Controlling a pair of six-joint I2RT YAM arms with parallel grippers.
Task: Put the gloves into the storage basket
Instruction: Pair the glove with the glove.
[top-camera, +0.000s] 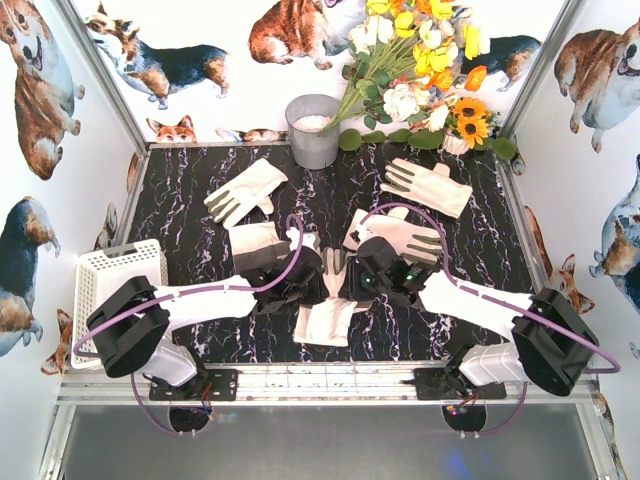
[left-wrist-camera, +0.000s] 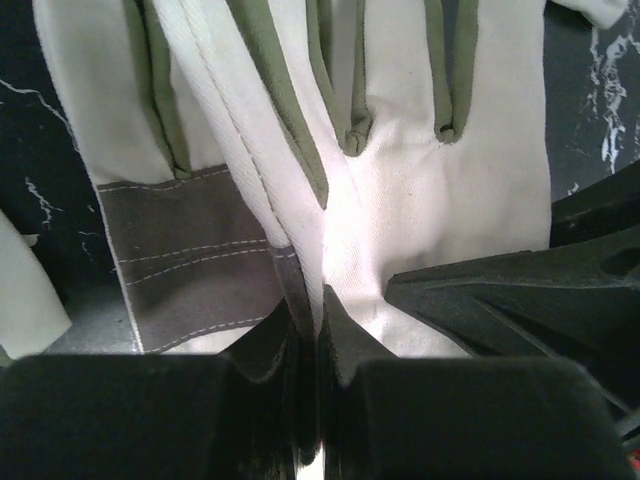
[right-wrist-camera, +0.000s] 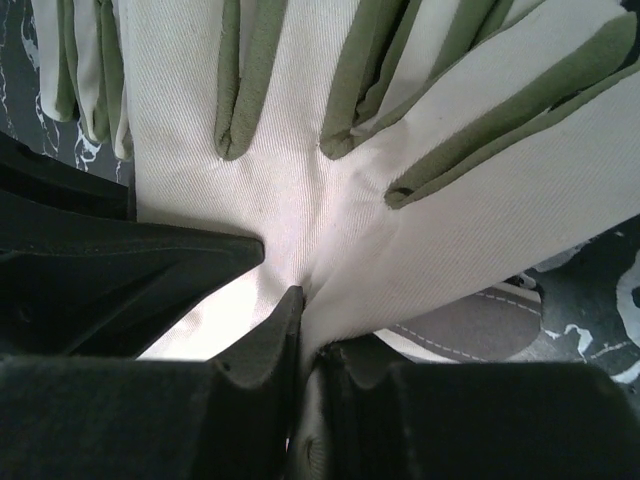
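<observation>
Black marbled table (top-camera: 170, 205). Storage basket (top-camera: 108, 265) sits at the table's left edge, beside the left arm. Gloves (top-camera: 245, 190) lie scattered across the back and middle, none in the basket. Centre glove (top-camera: 330, 320) lies between both arms. Left gripper (left-wrist-camera: 320, 300) and right gripper (right-wrist-camera: 300, 300) are each closed tight, pinching a fold of the centre glove.

Overhead view, two wrist close-ups sharing glove (top-camera: 328, 318)

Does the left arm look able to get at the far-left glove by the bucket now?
Probably not yet: the left hand is shut on the centre glove, which the right hand also pinches. Otherwise the far-left glove lies unobstructed.
</observation>
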